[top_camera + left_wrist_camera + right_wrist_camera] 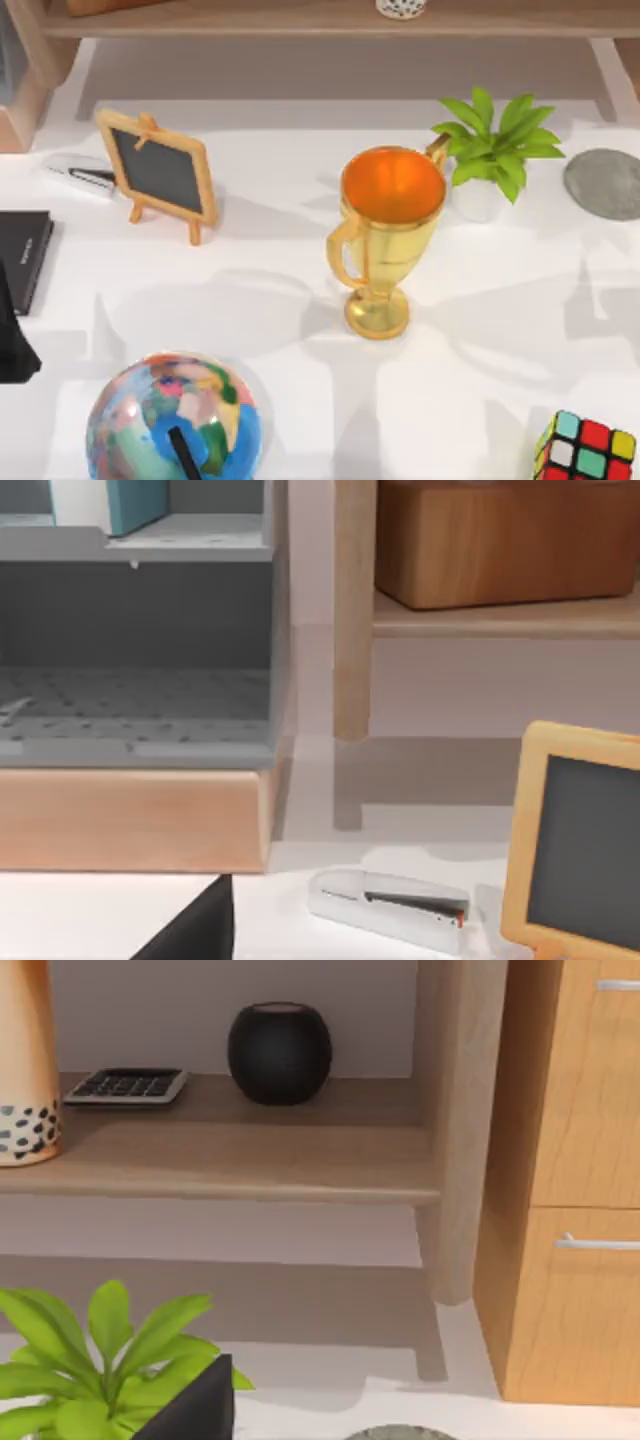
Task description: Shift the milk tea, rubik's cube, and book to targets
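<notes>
The milk tea (24,1060), a tall cream cup with a speckled white base, stands on the wooden shelf beside a calculator; its base shows at the back (401,8). The rubik's cube (585,450) sits at the table's front right corner. The teal book (135,502) rests on the upper level of a grey rack. A grey stone disc (605,183) lies at the right edge, and a black slab (22,255) at the left edge. A dark part of my left gripper (195,930) and of my right gripper (195,1410) shows low in each wrist view, holding nothing I can see.
A gold trophy (385,235) stands mid-table, with a potted plant (495,145) behind it to the right. A small chalkboard (158,172) and a stapler (85,175) are at the back left, a globe (172,420) at the front left. Wooden drawers (580,1160) flank the shelf.
</notes>
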